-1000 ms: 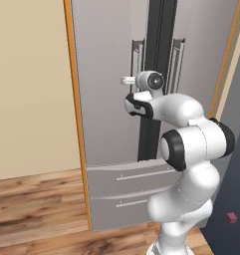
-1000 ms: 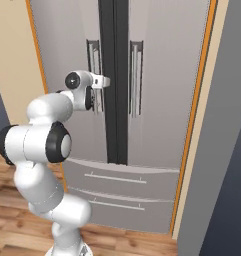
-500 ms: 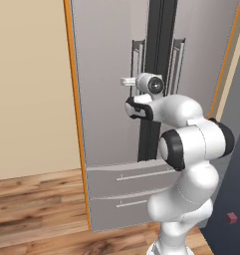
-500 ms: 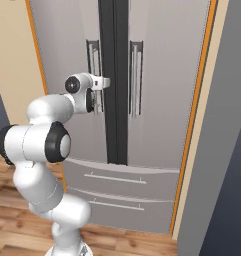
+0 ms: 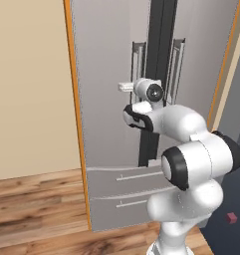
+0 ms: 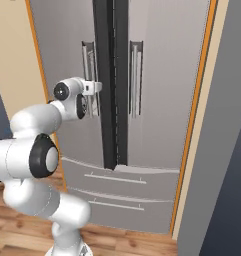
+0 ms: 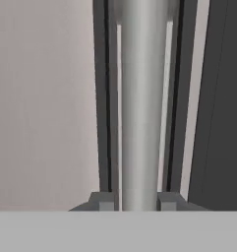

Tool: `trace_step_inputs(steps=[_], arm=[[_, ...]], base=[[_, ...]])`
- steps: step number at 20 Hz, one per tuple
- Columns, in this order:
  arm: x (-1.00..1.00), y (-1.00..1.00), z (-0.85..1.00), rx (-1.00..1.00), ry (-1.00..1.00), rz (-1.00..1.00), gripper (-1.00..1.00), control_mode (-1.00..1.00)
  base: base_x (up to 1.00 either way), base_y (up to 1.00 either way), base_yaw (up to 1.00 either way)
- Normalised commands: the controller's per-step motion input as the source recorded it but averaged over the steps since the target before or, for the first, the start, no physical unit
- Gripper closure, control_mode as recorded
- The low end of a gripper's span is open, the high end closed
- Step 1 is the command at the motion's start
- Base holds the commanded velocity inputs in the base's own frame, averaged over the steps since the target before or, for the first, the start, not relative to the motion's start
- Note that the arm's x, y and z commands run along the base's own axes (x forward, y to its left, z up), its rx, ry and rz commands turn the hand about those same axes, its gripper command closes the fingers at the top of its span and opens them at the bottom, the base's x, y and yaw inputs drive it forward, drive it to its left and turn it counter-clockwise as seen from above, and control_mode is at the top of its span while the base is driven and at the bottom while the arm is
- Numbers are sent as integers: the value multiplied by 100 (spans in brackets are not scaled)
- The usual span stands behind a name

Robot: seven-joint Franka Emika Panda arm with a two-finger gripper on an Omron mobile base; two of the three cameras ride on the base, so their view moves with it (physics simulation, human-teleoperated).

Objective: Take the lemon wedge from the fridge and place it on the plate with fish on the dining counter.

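The fridge [image 5: 106,60] stands in front of me, its grey left door starting to open and the right one shut, with a black seam between them. My gripper [image 6: 93,88] is at mid-height on the left door's vertical silver handle [image 6: 88,57]. In the hand view the handle [image 7: 139,98] runs straight up between the two fingertips [image 7: 104,202], which press on it from both sides, so the gripper [image 7: 134,201] is shut on it. The lemon wedge is hidden behind the doors. The plate with fish and the dining counter are out of view.
The right door's handle [image 6: 136,75] hangs just across the seam. Two grey drawers [image 6: 117,190] sit below the doors. A beige wall [image 5: 27,89] with orange trim borders the fridge on the left, a grey panel [image 6: 217,150] on the right. A small red cube [image 5: 231,217] lies on the floor.
The jaws have closed from wide open onto the left door handle. The arm has pulled back and drawn the left door slightly open.
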Motion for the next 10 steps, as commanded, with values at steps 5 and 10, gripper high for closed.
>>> trace_step_inputs(steps=[5,10], arm=[[-83,100,27,0,-1,-7,100,-100],[-88,100,36,0,0,-9,100,-100]], base=[[0,0,0],[0,0,0]])
